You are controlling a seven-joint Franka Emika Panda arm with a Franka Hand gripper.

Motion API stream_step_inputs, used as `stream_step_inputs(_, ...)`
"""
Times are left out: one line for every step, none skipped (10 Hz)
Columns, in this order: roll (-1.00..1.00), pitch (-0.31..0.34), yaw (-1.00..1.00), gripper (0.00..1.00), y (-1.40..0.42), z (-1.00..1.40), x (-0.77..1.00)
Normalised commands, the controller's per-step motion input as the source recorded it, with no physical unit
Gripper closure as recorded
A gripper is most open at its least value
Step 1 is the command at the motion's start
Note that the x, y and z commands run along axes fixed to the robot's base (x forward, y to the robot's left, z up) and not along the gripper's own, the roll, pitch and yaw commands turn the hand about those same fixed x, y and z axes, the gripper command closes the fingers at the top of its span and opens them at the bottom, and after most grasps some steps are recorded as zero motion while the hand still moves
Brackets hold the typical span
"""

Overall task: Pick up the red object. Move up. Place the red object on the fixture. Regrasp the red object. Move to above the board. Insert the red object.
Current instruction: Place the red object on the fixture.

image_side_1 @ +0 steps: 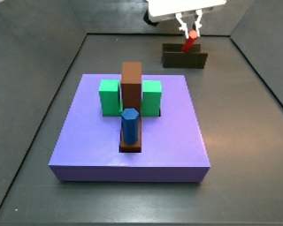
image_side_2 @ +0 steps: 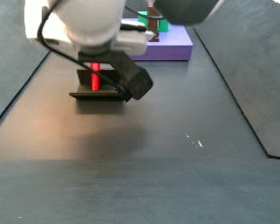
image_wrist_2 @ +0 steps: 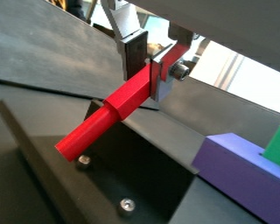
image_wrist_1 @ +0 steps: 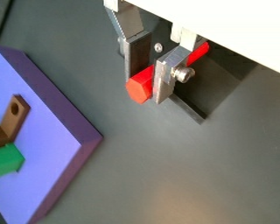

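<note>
Floor [image_side_1: 239,132]: dark grey, matte, carries everything; dark walls rise round it in a side view.

Board [image_side_1: 132,132]: lavender slab, flat on floor, near centre in a side view; its corner also shows in both wrist views [image_wrist_1: 43,131]. On it: green blocks [image_side_1: 112,97] either side of a brown bar [image_side_1: 132,84] standing upright; blue peg [image_side_1: 130,125] upright just in front of the bar, seated in the brown base strip.

Arm body [image_side_2: 90,26]: white/black, fills upper part of a side view, hides most of the wrist.

Fixture [image_side_1: 186,57]: dark block w/ notched top, on floor beyond the board's far right corner, well apart from board; seen as dark base plate w/ screws in a wrist view [image_wrist_2: 130,175].

Gripper [image_wrist_1: 150,68]: directly over fixture; fingers [image_wrist_1: 164,74] clamped on the red object, silver plates pressed to either side of it.

Red object [image_wrist_2: 113,114]: thin red rod, held partway along; tilted, long end slanting down toward fixture base in a wrist view; in both side views [image_side_1: 191,37] it sits just above fixture's notch [image_side_2: 95,79]; contact w/ fixture cannot be told.
</note>
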Motion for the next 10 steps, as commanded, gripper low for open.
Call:
stream_step_inputs(-0.03,0.000,0.09,1.00,0.15,-0.20,0.00)
stream_step_inputs(0.00,0.000,0.08,1.00,0.06,-0.16,-0.03)
stream_step_inputs(0.22,0.000,0.11,1.00,0.00,-0.13,0.00)
stream_step_inputs(0.37,0.000,0.13,1.00,-0.01,-0.11,0.00)
stream_step_inputs(0.45,0.000,0.19,1.00,-0.10,-0.09,0.00)
stream_step_inputs(0.45,0.000,0.16,1.00,-0.05,-0.10,0.00)
stream_step_inputs(0.25,0.000,0.11,1.00,0.00,-0.08,0.00)
stream_step_inputs(0.04,0.000,0.02,1.00,0.00,-0.10,0.00)
stream_step_inputs(0.01,0.000,0.00,1.00,0.00,-0.09,0.00)
stream_step_inputs(0.03,0.000,0.00,1.00,0.00,-0.09,0.00)
